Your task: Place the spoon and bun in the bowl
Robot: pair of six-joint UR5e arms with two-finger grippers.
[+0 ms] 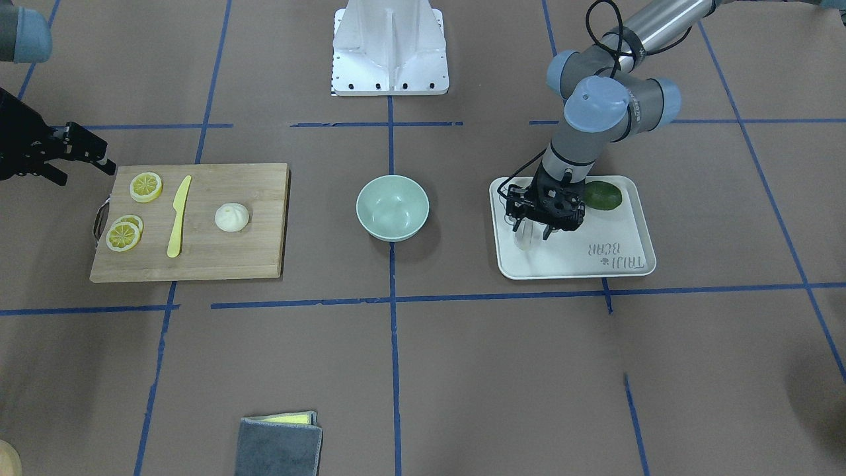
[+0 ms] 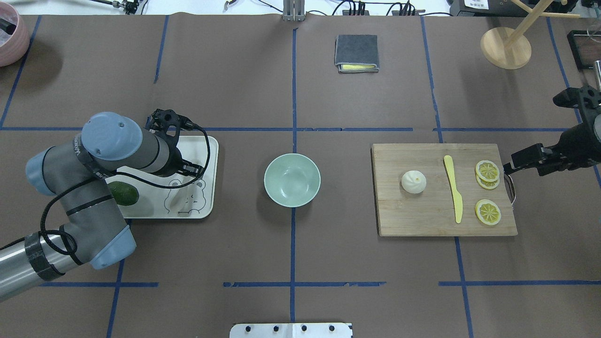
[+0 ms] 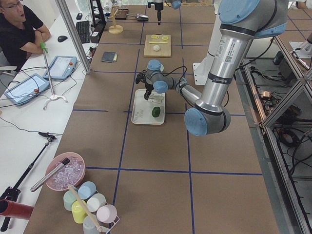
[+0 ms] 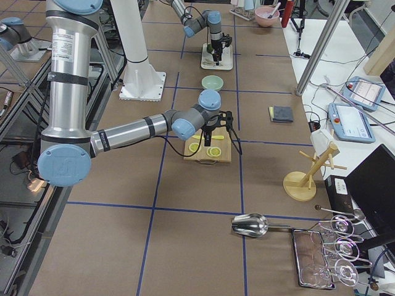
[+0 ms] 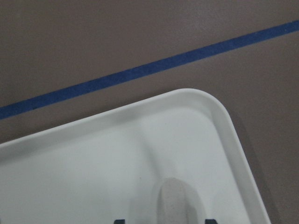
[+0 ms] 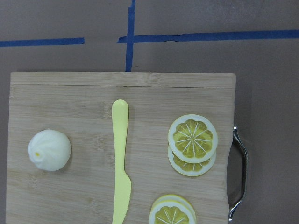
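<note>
Pickup of the spoon (image 5: 177, 205) apparently in hand: left claw (image 1: 536, 233) spread astride it; next move likely pinch, then lift.

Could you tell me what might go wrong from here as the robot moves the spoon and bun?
1. The left gripper straddles the spoon, which lies flat on the smooth tray; closing could squirt it sideways.
2. The bowl is small and unheld; a spoon released on its rim might tip it.
3. The bun sits not far from the yellow knife, so a grasp there may nudge the knife.
</note>
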